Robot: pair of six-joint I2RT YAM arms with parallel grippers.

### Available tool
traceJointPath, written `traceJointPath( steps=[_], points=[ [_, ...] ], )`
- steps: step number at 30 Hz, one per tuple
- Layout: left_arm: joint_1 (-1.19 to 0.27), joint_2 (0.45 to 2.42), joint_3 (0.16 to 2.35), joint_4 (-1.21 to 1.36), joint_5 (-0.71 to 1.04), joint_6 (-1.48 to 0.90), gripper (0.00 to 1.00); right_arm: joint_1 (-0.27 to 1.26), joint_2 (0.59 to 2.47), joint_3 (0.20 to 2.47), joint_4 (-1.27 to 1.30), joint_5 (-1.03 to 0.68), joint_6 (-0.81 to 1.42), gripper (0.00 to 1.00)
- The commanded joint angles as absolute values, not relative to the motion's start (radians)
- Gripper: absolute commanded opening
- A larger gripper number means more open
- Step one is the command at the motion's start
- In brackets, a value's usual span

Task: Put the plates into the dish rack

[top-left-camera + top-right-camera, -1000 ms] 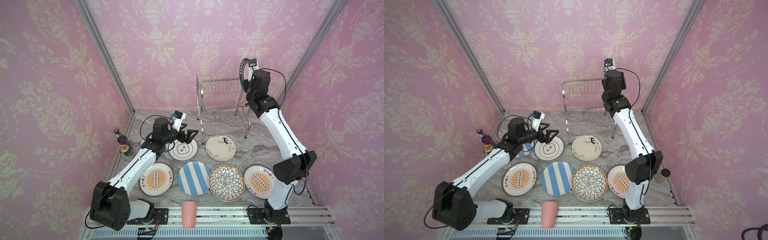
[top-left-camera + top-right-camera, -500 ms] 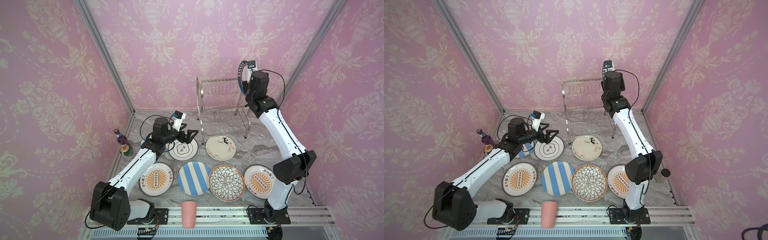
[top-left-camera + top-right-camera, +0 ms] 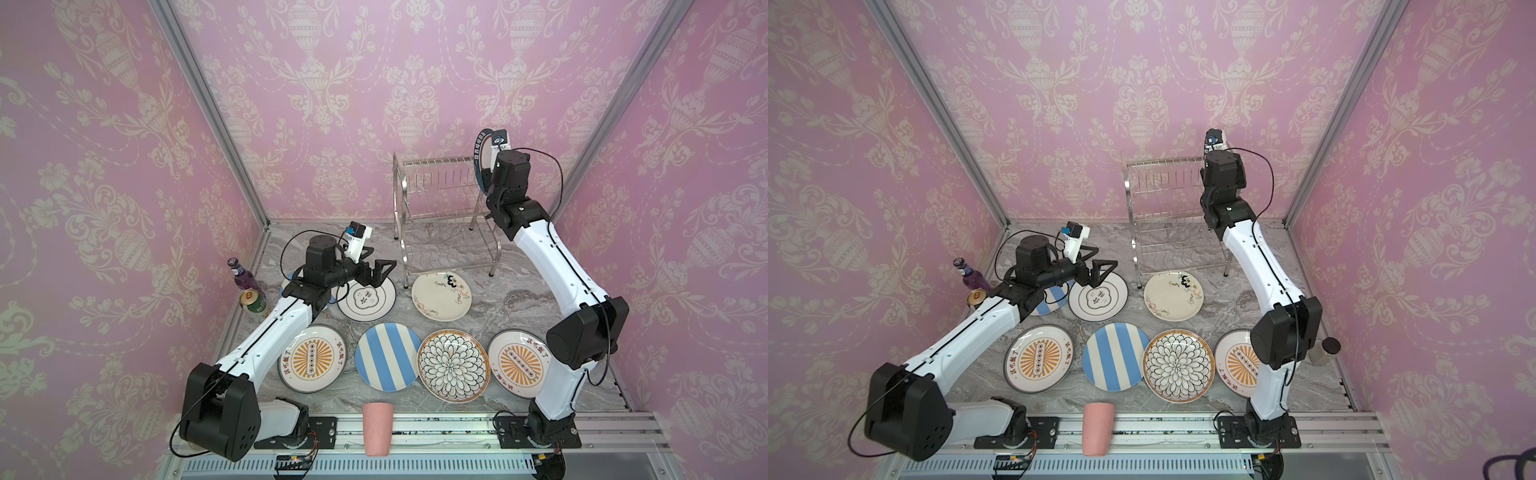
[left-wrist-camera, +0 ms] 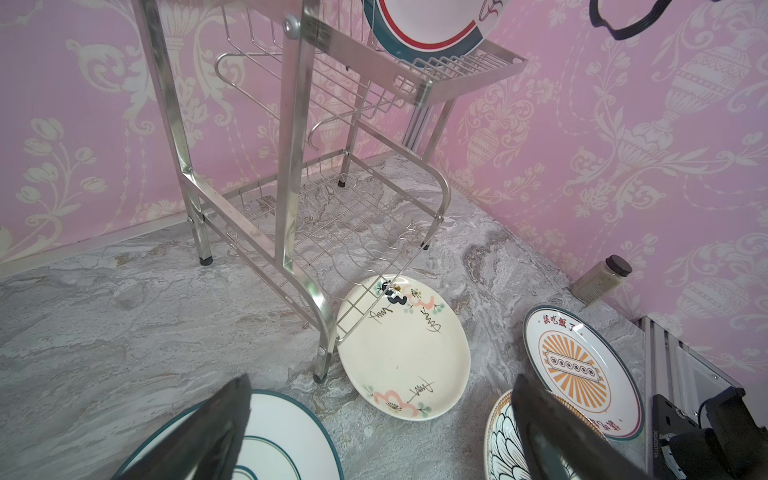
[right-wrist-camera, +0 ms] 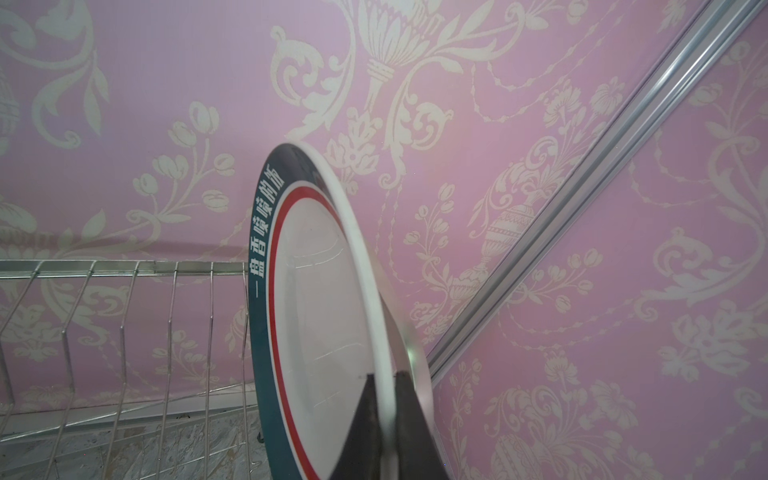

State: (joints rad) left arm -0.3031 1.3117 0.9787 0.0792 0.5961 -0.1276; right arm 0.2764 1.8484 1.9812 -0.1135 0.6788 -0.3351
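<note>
The right gripper [image 5: 384, 380] pinches one spot on the rim of the navy-rimmed plate [image 5: 316, 311], holding it on edge at the end of the upper tier of the dish rack [image 3: 440, 195], near the worktop's back edge. If the plate meets a prong instead of a slot, it may twist loose, roll off the end and hit the cream floral plate [image 3: 441, 296] below. The left gripper [image 3: 376, 272] hangs spread above the black-ringed plate [image 3: 365, 297], well apart and unable to help.
</note>
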Motion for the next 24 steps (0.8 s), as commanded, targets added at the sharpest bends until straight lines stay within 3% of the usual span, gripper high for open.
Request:
traceJointPath(
  steps=[1,7,9,10,24],
  points=[
    [-0.293,1.315,0.974,0.058,0.595,-0.103,0.99,0.269,1.831,1.964,-0.09,0.676,-0.301,0.02],
    [-0.293,1.318,0.979,0.056,0.596,-0.103,0.99,0.267,1.843,1.987,-0.104,0.664,-0.299,0.08],
    [-0.293,1.318,0.978,0.057,0.597,-0.104,0.99,0.267,1.851,2.008,-0.119,0.661,-0.3,0.24],
    [-0.293,1.318,0.979,0.057,0.597,-0.104,0.99,0.267,1.853,2.014,-0.123,0.659,-0.299,0.26],
    [-0.293,1.316,0.974,0.065,0.601,-0.108,0.99,0.267,1.861,2.093,-0.148,0.673,-0.374,0.31]
  ],
)
